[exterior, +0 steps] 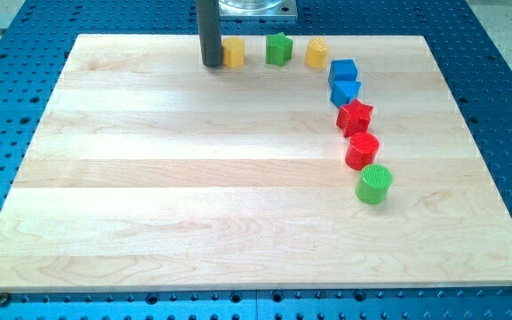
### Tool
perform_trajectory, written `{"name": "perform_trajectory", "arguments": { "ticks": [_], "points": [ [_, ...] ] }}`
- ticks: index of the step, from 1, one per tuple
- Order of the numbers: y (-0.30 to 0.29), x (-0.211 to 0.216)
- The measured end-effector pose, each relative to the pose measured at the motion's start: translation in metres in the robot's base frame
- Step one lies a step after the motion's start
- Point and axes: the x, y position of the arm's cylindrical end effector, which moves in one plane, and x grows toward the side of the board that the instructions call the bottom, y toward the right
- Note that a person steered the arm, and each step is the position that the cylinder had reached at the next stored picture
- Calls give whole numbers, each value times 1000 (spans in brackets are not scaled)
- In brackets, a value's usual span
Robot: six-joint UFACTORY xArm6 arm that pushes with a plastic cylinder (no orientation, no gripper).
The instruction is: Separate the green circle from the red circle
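The green circle sits at the view's right, just below and touching the red circle. A red star lies right above the red circle. My tip is at the view's top, left of centre, touching the left side of a yellow block. It is far up and to the left of the green and red circles.
A green star and a second yellow block lie along the top edge. Two blue blocks continue the curved line down to the red star. The wooden board rests on a blue perforated table.
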Motion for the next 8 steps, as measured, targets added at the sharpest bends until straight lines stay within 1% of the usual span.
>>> {"name": "perform_trajectory", "arguments": {
  "ticks": [1,2,3,4,5,6,7,8],
  "points": [
    [1,87],
    [48,191],
    [121,302],
    [245,327],
    [327,289],
    [331,265],
    [254,277],
    [131,295]
  ]
}}
